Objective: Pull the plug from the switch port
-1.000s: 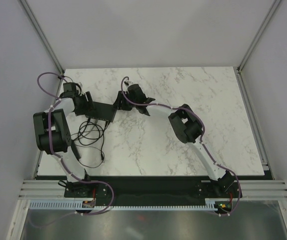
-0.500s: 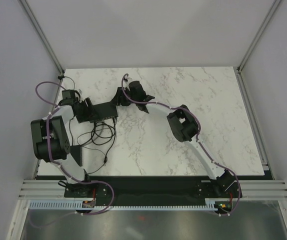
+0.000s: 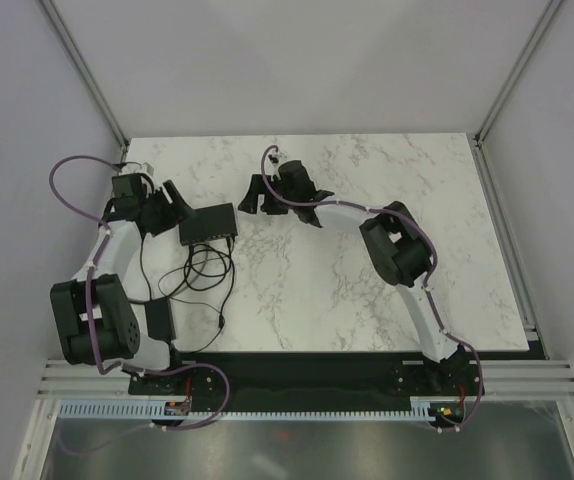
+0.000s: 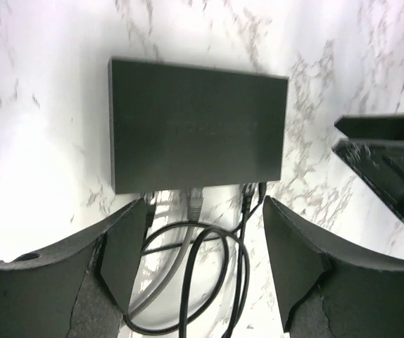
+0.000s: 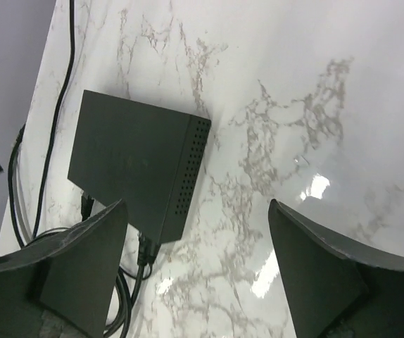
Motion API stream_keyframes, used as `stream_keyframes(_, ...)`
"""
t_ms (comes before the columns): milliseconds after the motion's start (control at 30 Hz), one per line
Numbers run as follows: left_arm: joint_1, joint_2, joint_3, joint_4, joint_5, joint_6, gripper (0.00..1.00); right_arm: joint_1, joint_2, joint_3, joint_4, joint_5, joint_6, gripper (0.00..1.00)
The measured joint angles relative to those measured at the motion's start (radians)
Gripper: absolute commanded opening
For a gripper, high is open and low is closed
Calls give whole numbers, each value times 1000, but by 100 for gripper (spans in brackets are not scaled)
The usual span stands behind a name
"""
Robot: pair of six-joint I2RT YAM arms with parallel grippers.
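The switch (image 3: pixel 208 224) is a flat black box lying at the far left of the marble table. In the left wrist view the switch (image 4: pixel 198 127) has a grey plug (image 4: pixel 196 201) and black plugs (image 4: pixel 248 197) at its port edge. I cannot tell how deep the plugs sit. My left gripper (image 3: pixel 170 203) is open and empty just left of the switch. Its fingers (image 4: pixel 121 246) stand apart in the air, short of the plugs. My right gripper (image 3: pixel 257 193) is open and empty to the right of the switch (image 5: pixel 131 162).
Black and grey cables (image 3: pixel 202 270) loop from the switch toward the near edge. A small black power-adapter brick (image 3: pixel 157 320) lies near the left arm's base. A thin black cable (image 5: pixel 54 134) runs along the table's left edge.
Both grippers have drawn back from the switch, the left one upward and the right one to the right. The left arm's elbow has dropped toward the near edge.
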Motion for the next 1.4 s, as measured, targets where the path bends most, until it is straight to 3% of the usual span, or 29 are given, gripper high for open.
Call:
stream_keyframes(100, -2, 39, 80, 2, -2, -2, 75, -18, -85, -111, 19, -2, 17, 84)
stream_keyframes(133, -3, 61, 109, 3, -2, -2, 33, -22, -102, -147, 50, -8, 31, 80)
stream_keyframes(267, -6, 161, 182, 10, 60, 2, 23, -17, -126, -293, 184, -46, 125, 51)
stream_keyframes(633, -25, 297, 188, 9, 150, 3, 22, 57, -81, -367, 406, -88, 308, 46)
stream_keyframes(700, -32, 297, 188, 11, 157, 3, 22, 72, -64, -357, 410, -78, 327, 38)
stream_keyframes(767, -37, 301, 188, 11, 159, 3, 22, 85, -50, -355, 412, -62, 350, 36)
stream_keyframes(1133, -58, 349, 188, 10, 161, 3, 22, 113, -17, -323, 392, -2, 385, 34)
stream_keyframes(1400, -142, 359, 188, 10, 161, 3, 22, 117, -8, -293, 356, 27, 381, 26)
